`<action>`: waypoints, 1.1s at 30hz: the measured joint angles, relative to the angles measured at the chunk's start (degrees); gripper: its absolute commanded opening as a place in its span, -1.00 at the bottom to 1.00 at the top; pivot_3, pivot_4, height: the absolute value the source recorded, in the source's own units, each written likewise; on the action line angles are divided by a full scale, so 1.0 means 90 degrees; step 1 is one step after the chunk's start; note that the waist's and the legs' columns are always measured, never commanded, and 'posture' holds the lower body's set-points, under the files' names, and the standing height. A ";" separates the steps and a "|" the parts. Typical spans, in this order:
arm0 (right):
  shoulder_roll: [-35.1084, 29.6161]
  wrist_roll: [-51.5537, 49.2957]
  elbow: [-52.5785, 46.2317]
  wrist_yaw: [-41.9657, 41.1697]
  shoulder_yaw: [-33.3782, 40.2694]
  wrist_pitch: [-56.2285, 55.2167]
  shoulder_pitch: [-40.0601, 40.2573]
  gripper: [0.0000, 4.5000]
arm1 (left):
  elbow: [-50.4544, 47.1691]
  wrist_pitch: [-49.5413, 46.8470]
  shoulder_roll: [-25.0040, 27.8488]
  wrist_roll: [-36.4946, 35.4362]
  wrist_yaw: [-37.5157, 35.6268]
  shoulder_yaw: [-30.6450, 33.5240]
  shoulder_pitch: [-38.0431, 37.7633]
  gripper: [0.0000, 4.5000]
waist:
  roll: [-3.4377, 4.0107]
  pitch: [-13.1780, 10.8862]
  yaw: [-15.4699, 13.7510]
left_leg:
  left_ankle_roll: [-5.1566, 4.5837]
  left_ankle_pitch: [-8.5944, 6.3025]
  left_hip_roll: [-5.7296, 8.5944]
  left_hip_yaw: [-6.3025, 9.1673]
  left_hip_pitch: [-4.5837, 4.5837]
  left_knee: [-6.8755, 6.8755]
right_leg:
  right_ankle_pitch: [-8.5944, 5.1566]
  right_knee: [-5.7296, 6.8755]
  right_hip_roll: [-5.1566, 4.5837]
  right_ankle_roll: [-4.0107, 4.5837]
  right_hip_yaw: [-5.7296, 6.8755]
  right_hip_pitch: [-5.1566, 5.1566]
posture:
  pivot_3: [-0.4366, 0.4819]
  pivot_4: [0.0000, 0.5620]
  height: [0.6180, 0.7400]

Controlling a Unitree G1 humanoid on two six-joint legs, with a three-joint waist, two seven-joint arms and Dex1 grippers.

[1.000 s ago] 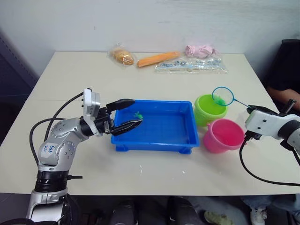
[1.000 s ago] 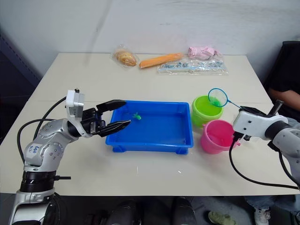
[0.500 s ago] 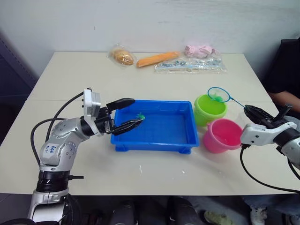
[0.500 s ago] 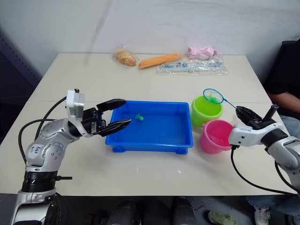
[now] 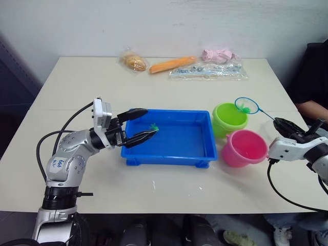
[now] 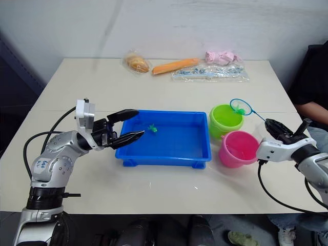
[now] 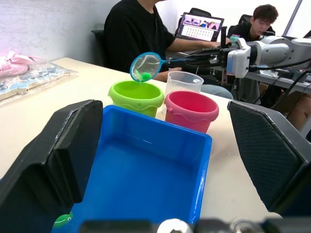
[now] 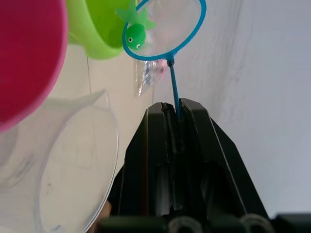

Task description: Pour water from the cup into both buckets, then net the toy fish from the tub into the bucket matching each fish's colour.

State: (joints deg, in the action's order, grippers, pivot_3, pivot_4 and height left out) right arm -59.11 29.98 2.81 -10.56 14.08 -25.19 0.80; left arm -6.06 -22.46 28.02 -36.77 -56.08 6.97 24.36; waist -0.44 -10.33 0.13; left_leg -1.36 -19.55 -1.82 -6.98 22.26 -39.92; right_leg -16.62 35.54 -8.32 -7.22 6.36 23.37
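Two buckets stood at about 3 o'clock of the blue tub [image 5: 169, 146] on the tabletop [image 5: 154, 189] in the head views: the green bucket [image 5: 229, 118] farther back, the pink bucket [image 5: 245, 147] nearer and touching it. The right tool [image 5: 285, 126] gripped the thin handle of a small net [image 5: 247, 106], whose hoop hung over the green bucket's far rim at about 1 o'clock. The left tool [image 5: 137, 125] hovered at the tub's 9 o'clock rim with its jaws spread and nothing between them. One green fish [image 5: 152, 126] lay in the tub near its far left corner.

From the left wrist, the spread black fingers [image 7: 58, 150] framed the tub, and the clear cup [image 7: 183, 82] stood just behind the pink bucket, upright. The net carried a green fish [image 7: 145, 75] above the green bucket.

From the right wrist, the fingers [image 8: 160, 155] were clamped on the handle, and the netted fish sat at the hoop's edge beside the green bucket's rim.

As I judged it, the hoop sat over the rim rather than the middle, so tipping it from there could drop the fish onto the tabletop or into the pink bucket. The slim handle could also twist in the grip.
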 measured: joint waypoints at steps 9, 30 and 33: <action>0.0149 0.0228 -0.0054 0.0095 -0.0058 0.0039 -0.0050 -1.00 | 0.0003 0.0000 -0.0014 0.0003 0.0024 -0.0021 0.0027 0.97 | 0.0000 0.0000 0.0001 | 0.0001 0.0000 -0.0002 -0.0001 -0.0001 -0.0001 | 0.0000 0.0001 0.0000 0.0000 -0.0003 0.0000 | -0.05 -0.47 1.00; 0.0188 0.0422 0.0259 0.0251 -0.0363 0.0014 -0.0383 -1.00 | -0.0023 0.0014 -0.0052 0.0004 0.0085 -0.0021 -0.0007 0.97 | 0.0000 0.0000 0.0009 | 0.0001 0.0004 -0.0001 -0.0002 -0.0005 -0.0004 | 0.0000 0.0003 -0.0003 0.0001 -0.0006 -0.0001 | -0.05 -0.47 1.00; 0.0145 0.0376 0.0209 0.0173 -0.0436 -0.0163 -0.0443 -1.00 | -0.0023 0.0022 -0.0052 0.0004 0.0103 -0.0022 -0.0007 0.97 | 0.0000 0.0000 0.0006 | 0.0002 0.0005 -0.0002 0.0001 -0.0006 -0.0003 | -0.0001 0.0003 -0.0001 0.0002 -0.0002 -0.0001 | -0.05 -0.47 1.00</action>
State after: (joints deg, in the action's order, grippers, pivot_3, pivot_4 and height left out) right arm -57.81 33.36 4.69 -9.01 10.16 -26.66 -3.18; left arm -6.27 -22.27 27.55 -36.73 -55.16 6.77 24.29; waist -0.44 -10.33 0.18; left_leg -1.35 -19.51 -1.84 -6.97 22.21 -39.94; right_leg -16.63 35.57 -8.33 -7.21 6.34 23.36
